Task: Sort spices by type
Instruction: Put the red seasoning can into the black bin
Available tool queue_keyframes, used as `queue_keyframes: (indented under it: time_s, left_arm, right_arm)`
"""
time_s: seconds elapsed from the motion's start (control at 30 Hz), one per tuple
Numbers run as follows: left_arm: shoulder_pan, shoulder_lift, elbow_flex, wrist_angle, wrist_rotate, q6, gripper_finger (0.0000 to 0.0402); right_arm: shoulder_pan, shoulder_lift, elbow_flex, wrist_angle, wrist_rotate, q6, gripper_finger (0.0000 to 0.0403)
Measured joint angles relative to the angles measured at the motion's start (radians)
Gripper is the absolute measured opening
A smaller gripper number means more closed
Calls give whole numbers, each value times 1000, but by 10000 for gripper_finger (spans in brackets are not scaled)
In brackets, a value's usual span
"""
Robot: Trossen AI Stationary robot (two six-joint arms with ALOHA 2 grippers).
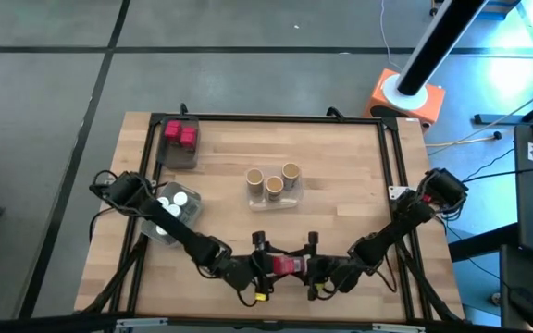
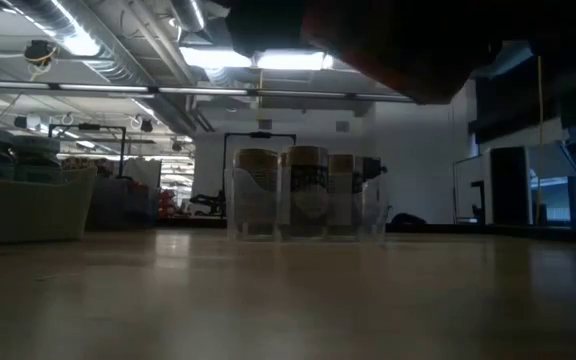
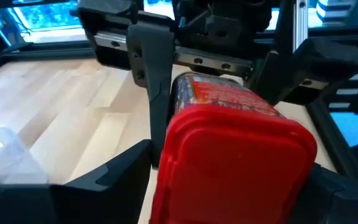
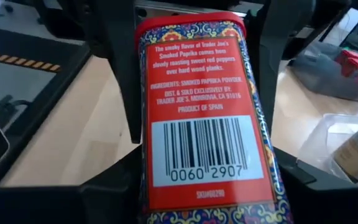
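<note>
A red tin of paprika (image 1: 288,266), one of the spices, hangs level near the table's front edge between my two grippers. My left gripper (image 1: 265,266) comes from the left and is still open around its red-lidded end (image 3: 235,155). My right gripper (image 1: 311,266) comes from the right and is shut on the barcode end (image 4: 207,149). Three tan cork-topped jars (image 1: 273,183) stand in a clear tray at the centre. Red jars (image 1: 180,137) sit in a tray at the far left. White-capped jars (image 1: 176,203) sit in a tray under my left arm. My left gripper has the tin's red lid end (image 3: 166,162) between its two fingers, one on each narrow side. The fingers come nearly level from the table's left and lie along the tin, which is clear of the table. My right gripper pinches the tin's bottom end, beside the barcode (image 4: 146,180), between its two fingers, one on each narrow side. It comes nearly level from the table's right, along the tin. The label's back faces its camera.
A black frame (image 1: 389,176) runs round the wooden table top. The tray of tan jars (image 2: 303,195) stands mid-table, beyond the grippers. Bare wood lies to the right of it and along the front edge.
</note>
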Motion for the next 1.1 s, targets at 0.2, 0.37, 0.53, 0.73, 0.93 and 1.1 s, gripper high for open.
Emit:
queue_keyframes:
  time_s: [0.2,0.37,0.53,0.73,0.93,1.1]
  left_arm:
    - [19,0,1,-5,17,24,263]
    - [28,0,1,-20,20,49,211]
    - [38,-19,1,-44,30,83,200]
    - [59,-112,5,-168,32,69,196]
    - [93,-264,7,-382,11,9,196]
    - [108,-381,7,-560,-73,-46,196]
  right_arm:
    - [-23,1,-1,-8,-47,-7,203]
    - [-23,1,-2,-13,-31,-11,203]
    - [-24,1,-2,-12,-32,-20,215]
    - [-24,-23,1,-34,24,-155,370]
    - [-32,-115,-1,-104,226,-366,353]
    - [-60,-197,-1,-181,355,-534,322]
